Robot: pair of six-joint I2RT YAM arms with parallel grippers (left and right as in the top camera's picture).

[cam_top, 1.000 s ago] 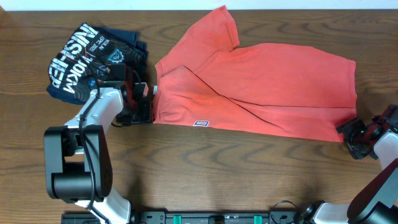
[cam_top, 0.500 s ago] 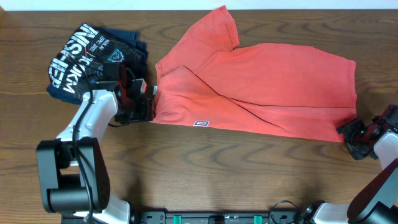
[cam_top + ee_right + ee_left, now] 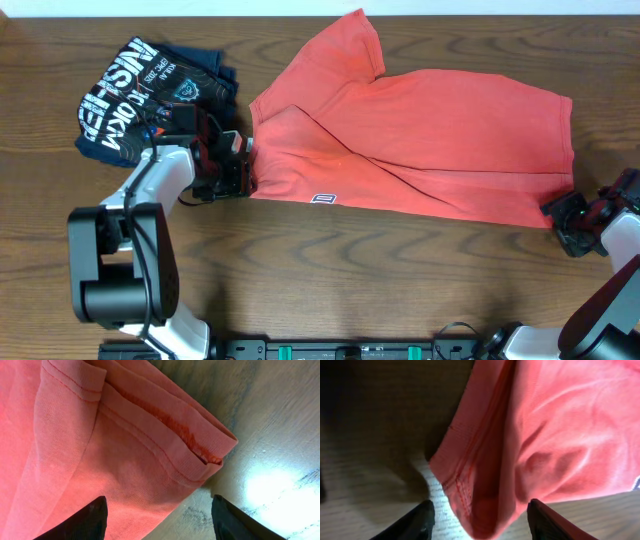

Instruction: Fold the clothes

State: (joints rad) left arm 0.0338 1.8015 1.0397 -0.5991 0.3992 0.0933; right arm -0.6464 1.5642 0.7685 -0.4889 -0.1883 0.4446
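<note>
The orange-red T-shirt (image 3: 420,140) lies partly folded across the middle of the table, one sleeve pointing to the back, its small white label near the front edge. My left gripper (image 3: 243,172) is open at the shirt's front left corner; in the left wrist view the hemmed corner (image 3: 480,505) lies between my open fingers (image 3: 480,520). My right gripper (image 3: 557,212) is open at the shirt's front right corner; in the right wrist view the folded hem corner (image 3: 200,450) lies just ahead of my open fingers (image 3: 160,520).
A dark navy folded shirt (image 3: 140,95) with white lettering lies at the back left, just behind my left arm. Bare wooden table (image 3: 380,280) runs along the front.
My left gripper has shifted slightly right and forward against the shirt's left corner. The right gripper and the shirt have not moved.
</note>
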